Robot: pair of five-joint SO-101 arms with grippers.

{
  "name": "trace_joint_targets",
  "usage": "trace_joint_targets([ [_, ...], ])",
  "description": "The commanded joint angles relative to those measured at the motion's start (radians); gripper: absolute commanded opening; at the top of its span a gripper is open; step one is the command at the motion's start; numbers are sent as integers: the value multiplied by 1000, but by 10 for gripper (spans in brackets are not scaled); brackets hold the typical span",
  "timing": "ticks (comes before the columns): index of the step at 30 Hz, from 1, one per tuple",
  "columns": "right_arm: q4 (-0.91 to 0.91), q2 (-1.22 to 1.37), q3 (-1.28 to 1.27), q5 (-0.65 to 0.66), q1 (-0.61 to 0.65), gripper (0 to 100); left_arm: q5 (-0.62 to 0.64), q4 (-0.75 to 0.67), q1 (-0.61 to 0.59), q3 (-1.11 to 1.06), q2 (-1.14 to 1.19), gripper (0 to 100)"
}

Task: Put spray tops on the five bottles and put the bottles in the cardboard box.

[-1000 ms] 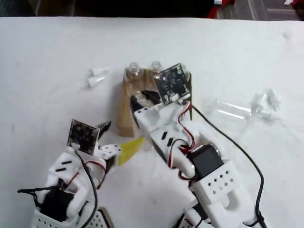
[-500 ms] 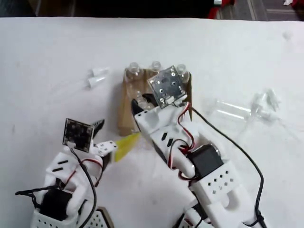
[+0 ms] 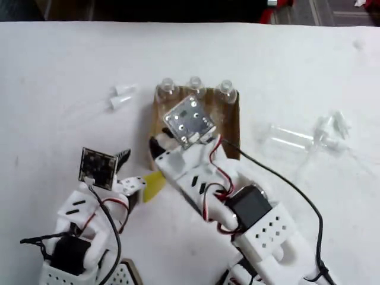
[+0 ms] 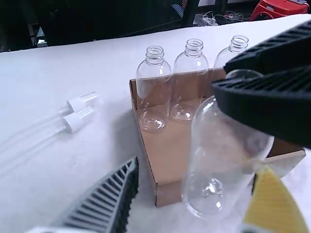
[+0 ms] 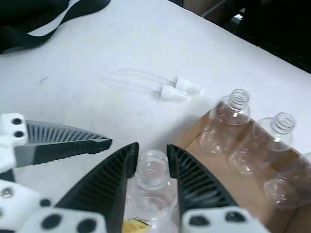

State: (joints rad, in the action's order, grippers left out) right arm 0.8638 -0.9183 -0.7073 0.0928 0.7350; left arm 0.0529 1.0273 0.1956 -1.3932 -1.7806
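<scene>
A white table (image 3: pixel 59 59) bears a black strap (image 5: pixel 43 14), a red object (image 4: pixel 282 7) beyond it

No legible text or labels.

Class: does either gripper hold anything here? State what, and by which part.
The right gripper holds a clear bottle by its open neck, jaws closed on either side. The left gripper, jaws open, holds nothing.

Right gripper (image 5: pixel 151 148): black jaws clamped on neck of clear bottle (image 5: pixel 151 175). Beyond it, two spray tops (image 5: pixel 177 90) lie on white table (image 5: pixel 121 39). Uncapped bottles (image 5: pixel 228 116) stand in cardboard box (image 5: pixel 233 174).
</scene>
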Motion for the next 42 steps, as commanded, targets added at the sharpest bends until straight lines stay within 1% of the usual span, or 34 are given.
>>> trace_joint_targets([
  [1,18,-25,66,23,41,16,17,-86,-13,-31,-5,340],
  [4,19,-25,69,23,27,16,17,-103,-13,-44,-5,340],
  [6,15,-18,69,20,-4,16,17,-100,-10,-43,-5,339],
  [12,-108,-13,68,21,-130,16,15,-100,-5,-41,-5,339],
  [15,-159,-1,64,28,-173,16,14,-100,-5,-44,-5,339],
  [18,-202,68,69,28,-203,16,14,-100,-5,-46,-5,339],
  [22,-288,188,69,31,-213,16,12,-100,-13,-48,-5,339],
  [25,-344,266,69,92,-213,16,11,-100,-13,-48,-5,339],
  [27,-364,302,69,106,-213,16,11,-100,-13,-48,-5,339],
  [42,-369,426,34,103,-203,16,9,-100,-13,-49,-5,339],
])
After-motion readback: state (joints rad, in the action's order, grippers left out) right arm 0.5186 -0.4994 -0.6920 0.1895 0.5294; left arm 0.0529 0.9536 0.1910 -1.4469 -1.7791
